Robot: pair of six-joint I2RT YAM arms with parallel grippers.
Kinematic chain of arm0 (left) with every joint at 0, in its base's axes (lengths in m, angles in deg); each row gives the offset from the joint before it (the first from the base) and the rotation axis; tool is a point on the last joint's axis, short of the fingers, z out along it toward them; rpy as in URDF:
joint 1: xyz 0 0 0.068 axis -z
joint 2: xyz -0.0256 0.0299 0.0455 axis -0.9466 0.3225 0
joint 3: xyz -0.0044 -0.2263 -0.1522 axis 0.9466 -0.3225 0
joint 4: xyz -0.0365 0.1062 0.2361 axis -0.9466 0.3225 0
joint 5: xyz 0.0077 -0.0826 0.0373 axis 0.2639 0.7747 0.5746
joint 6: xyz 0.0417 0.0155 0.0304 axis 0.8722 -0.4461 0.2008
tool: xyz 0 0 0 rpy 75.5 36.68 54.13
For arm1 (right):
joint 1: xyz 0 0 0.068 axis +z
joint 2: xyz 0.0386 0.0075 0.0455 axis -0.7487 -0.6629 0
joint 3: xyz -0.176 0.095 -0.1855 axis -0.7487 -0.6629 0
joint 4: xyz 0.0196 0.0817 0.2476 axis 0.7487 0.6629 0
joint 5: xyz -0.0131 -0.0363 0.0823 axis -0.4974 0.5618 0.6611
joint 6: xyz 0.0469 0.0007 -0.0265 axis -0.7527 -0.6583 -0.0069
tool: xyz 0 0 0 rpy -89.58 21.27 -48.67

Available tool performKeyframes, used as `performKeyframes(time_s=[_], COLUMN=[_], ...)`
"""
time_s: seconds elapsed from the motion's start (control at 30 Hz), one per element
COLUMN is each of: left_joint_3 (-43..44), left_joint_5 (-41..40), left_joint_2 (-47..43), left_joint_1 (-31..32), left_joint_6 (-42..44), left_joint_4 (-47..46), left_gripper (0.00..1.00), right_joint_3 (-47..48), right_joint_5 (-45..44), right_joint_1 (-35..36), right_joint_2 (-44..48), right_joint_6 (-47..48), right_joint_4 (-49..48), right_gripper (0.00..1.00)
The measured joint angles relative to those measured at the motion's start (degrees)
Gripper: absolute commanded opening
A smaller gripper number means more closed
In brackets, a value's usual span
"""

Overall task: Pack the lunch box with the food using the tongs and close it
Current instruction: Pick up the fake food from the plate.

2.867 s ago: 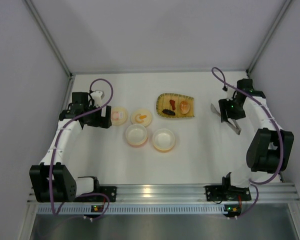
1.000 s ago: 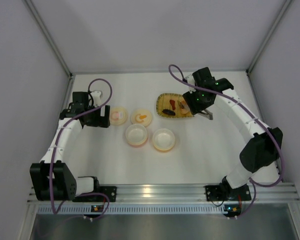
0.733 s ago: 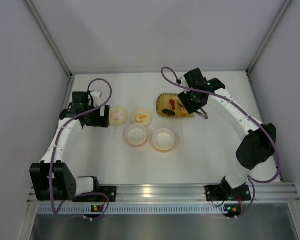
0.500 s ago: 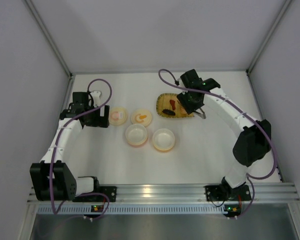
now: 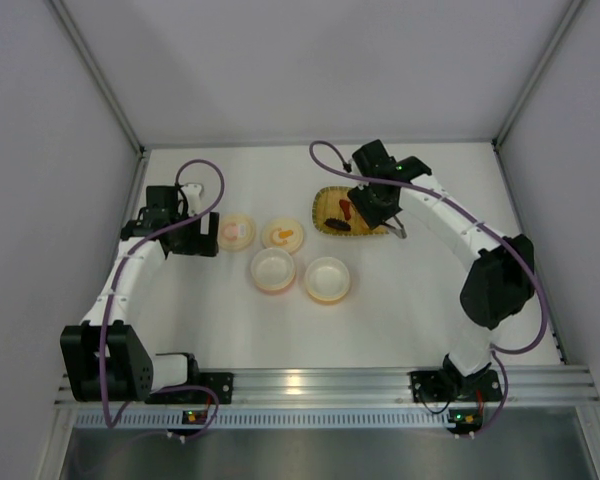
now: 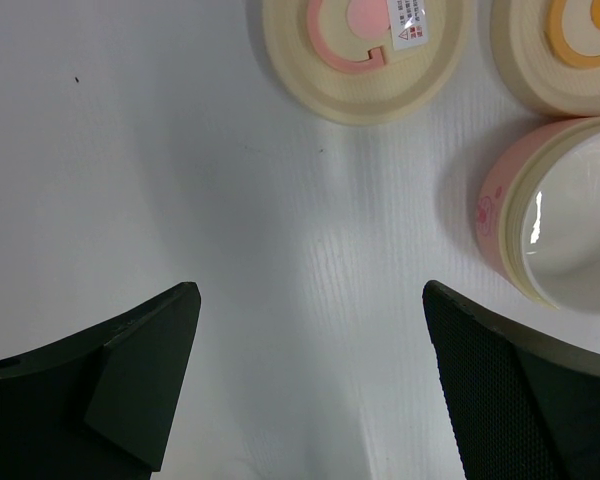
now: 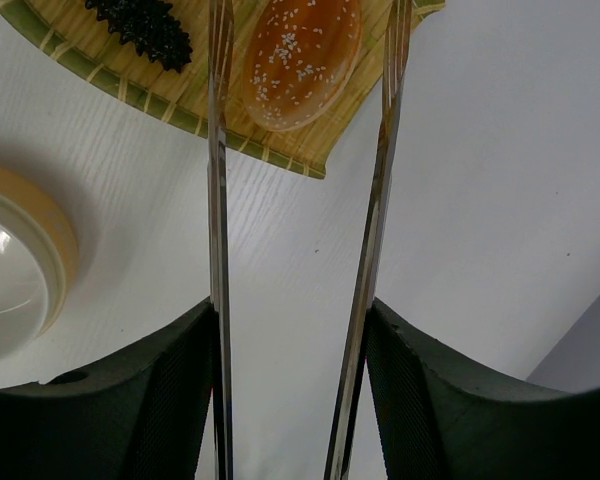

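Observation:
My right gripper (image 7: 292,310) is shut on the tongs (image 7: 218,200), one silver arm against each finger. The arms stand apart and straddle an orange sesame-dotted piece of food (image 7: 302,55) on the yellow ribbed tray (image 7: 180,100). A dark brown piece (image 7: 140,25) lies to its left. From above, the right gripper (image 5: 380,205) hangs over the tray's right end, hiding the orange piece; a reddish piece (image 5: 345,209) shows. Two open lunch box bowls (image 5: 273,269) (image 5: 327,279) stand mid-table. My left gripper (image 6: 310,300) is open over bare table, holding nothing.
Two round lids (image 5: 237,231) (image 5: 282,236) lie behind the bowls, close to the left gripper (image 5: 205,235). The pink-walled bowl (image 6: 555,215) sits to the right of the left fingers. White walls enclose the table on three sides.
The right arm has swung left from the table's right side, carrying the tongs to the tray's right end. The left arm has not moved.

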Motion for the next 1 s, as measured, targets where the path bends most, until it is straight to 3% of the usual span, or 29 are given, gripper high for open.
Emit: performKeyframes(time_s=[0.77,0.9,1.0], left_joint_3=[-0.90,-0.90,-0.90], left_joint_5=[-0.98,-0.98,-0.96], left_joint_2=[0.00,0.00,0.00], left_joint_1=[0.00,0.00,0.00], left_joint_6=[0.02,0.02,0.04], left_joint_4=[-0.68,-0.70,-0.70], left_gripper=[0.98,0.98,0.98], right_joint_3=[-0.02,-0.04,-0.07], right_joint_5=[-1.07,-1.05,-1.03], right_joint_1=[0.24,0.24,0.24], right_joint_2=[-2.05,-2.10,-2.10], right_joint_6=[0.00,0.02,0.04], right_joint_4=[0.09,0.13,0.15], right_gripper=[0.57,0.54,0.46])
